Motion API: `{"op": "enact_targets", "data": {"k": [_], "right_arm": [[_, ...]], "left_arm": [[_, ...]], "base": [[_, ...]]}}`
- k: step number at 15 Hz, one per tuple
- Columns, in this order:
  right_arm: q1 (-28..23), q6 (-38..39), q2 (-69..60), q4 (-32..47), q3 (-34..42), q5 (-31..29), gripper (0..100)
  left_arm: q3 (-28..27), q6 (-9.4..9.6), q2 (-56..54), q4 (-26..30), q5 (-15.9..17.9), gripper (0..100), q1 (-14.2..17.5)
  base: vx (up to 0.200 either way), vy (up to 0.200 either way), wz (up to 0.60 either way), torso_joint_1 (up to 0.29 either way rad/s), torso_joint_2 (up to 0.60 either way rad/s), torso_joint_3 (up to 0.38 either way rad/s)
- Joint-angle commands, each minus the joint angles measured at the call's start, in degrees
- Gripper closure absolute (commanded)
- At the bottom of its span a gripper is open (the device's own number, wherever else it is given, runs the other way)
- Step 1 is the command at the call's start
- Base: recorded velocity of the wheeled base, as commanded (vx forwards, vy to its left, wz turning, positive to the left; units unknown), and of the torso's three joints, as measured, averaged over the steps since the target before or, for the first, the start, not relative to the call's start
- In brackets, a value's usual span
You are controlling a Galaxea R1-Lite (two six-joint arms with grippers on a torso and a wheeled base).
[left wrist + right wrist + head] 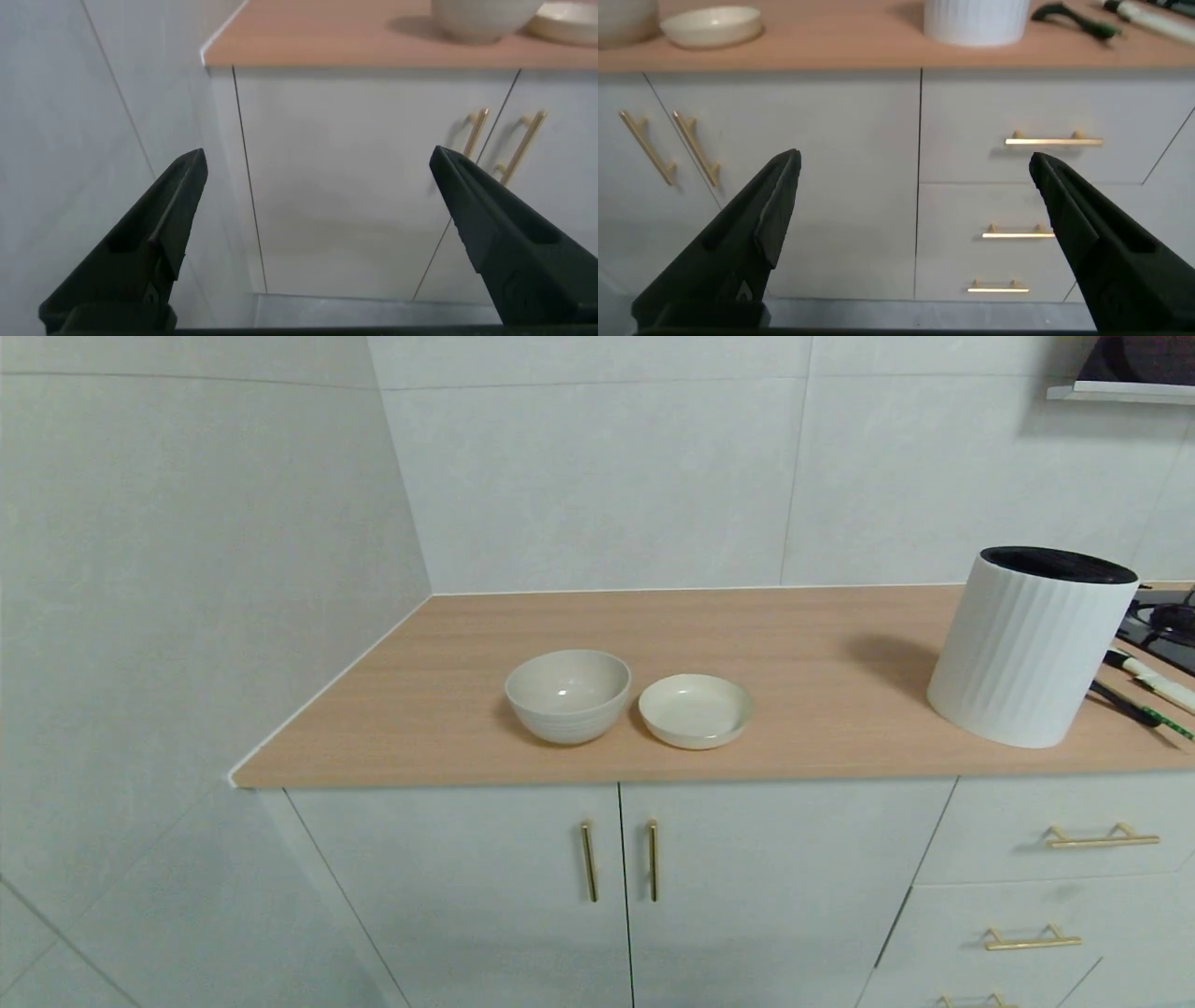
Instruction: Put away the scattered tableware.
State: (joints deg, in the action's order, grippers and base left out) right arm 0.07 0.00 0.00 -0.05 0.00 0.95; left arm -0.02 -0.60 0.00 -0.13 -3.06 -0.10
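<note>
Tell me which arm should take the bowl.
Left, probably. The bowl sits left of the dish, and the open left gripper faces the cabinet door just below the bowl. The right gripper, also open, is by the drawers, farther from the bowl.

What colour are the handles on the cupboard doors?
The door handles are gold, seen best in the head view.
</note>
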Motion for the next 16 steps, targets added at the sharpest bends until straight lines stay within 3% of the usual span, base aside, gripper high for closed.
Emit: {"op": "enact_targets", "data": {"k": [1, 16], "right_arm": [[0.01, 0.00, 0.00, -0.04, 0.00, 0.02, 0], [0.01, 0.00, 0.00, -0.04, 0.00, 0.02, 0]], "left_arm": [[0.02, -0.02, 0.09, -0.04, -0.02, 0, 0.01], [0.02, -0.02, 0.09, -0.04, -0.02, 0, 0.01]], "base": [[0.000, 0.000, 0.00, -0.207, 0.49, 0.281], [0.000, 0.000, 0.00, -0.170, 0.47, 0.296]]}}
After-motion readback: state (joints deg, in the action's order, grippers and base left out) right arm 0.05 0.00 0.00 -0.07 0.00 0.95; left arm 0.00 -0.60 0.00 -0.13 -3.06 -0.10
